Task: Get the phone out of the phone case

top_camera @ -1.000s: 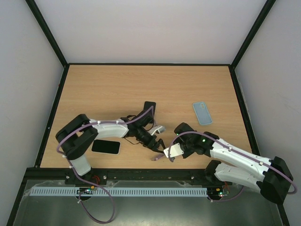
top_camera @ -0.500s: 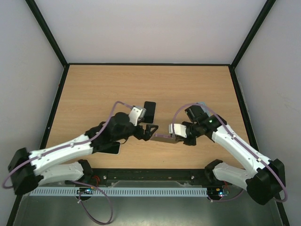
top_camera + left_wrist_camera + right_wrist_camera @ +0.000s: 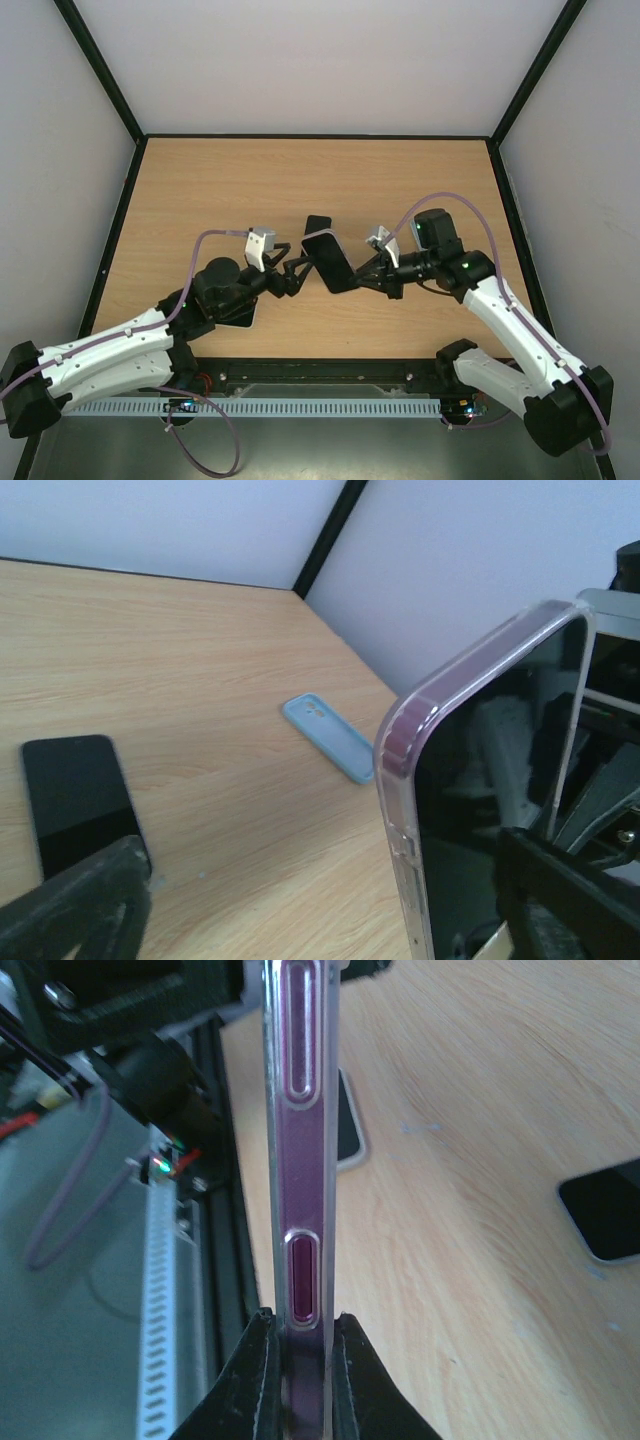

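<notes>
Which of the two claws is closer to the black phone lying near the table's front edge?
Left. The left gripper hangs open just right of and beyond that black phone, its arm crossing over it. The right gripper sits farther right, shut on the cased phone.

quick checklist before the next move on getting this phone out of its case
1. Right tool clamped on the cased phone: ok.
2. Phone held up off the table: ok.
3. Left tool open, with the phone's end between its fingers: ok.
4. Left tool gripping the phone: not ok, there is a gap beside one finger.
5. Phone freed from the purple-edged case: not ok, it sits fully inside.
6. Black phone and blue case lying apart from the held one: ok.
</notes>
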Available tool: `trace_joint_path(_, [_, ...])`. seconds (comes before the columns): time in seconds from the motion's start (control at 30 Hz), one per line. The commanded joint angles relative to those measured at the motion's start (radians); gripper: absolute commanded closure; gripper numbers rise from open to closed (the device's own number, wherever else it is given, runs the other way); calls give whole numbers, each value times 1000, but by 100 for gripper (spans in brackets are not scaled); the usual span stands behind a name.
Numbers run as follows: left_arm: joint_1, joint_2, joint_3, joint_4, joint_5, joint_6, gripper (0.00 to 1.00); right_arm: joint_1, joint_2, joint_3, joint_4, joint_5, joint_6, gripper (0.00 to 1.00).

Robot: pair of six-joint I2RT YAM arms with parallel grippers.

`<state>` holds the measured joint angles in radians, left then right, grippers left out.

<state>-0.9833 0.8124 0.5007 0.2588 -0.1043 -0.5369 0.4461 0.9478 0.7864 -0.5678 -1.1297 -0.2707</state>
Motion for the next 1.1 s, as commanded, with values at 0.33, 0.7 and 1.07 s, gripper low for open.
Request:
trace_joint_path(0.33, [-8, 174, 146, 281, 294, -88, 35, -46, -137, -106, 362, -327, 472, 98])
trace_joint_path(0.7, [-8, 146, 158, 301, 342, -91, 58, -46, -150, -139, 485, -344, 582, 98])
trace_joint_path(1.07, [-5, 169, 203, 218, 374, -91, 98, -46, -96, -105, 374, -337, 476, 98])
